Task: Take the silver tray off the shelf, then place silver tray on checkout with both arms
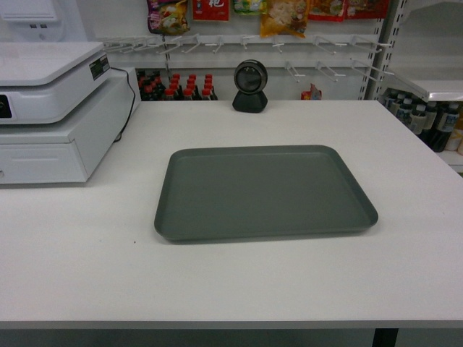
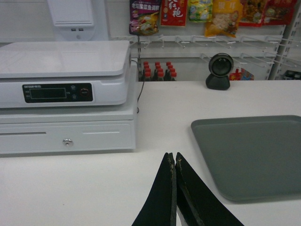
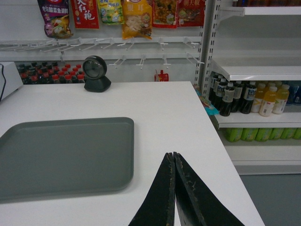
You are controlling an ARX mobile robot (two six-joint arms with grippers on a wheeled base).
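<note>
Silver tray (image 1: 264, 191) lies flat mid-checkout (image 1: 87, 267), placement apparently done; left gripper (image 2: 174, 162) & right gripper (image 3: 173, 160) pinched closed, empty, clear of rim.

We make out large Chinese characters on the red snack packet (image 2: 173, 12) hanging on the back wall, too blurred to read; the cash register (image 2: 66, 89) panel's small print is illegible too

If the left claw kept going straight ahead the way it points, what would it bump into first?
Probably nothing soon. The left gripper, jaws shut, points over bare white checkout tabletop, between the white cash register and the flat silver tray. Beyond lie the red-capped dark bottles, though depth is unclear.
</note>
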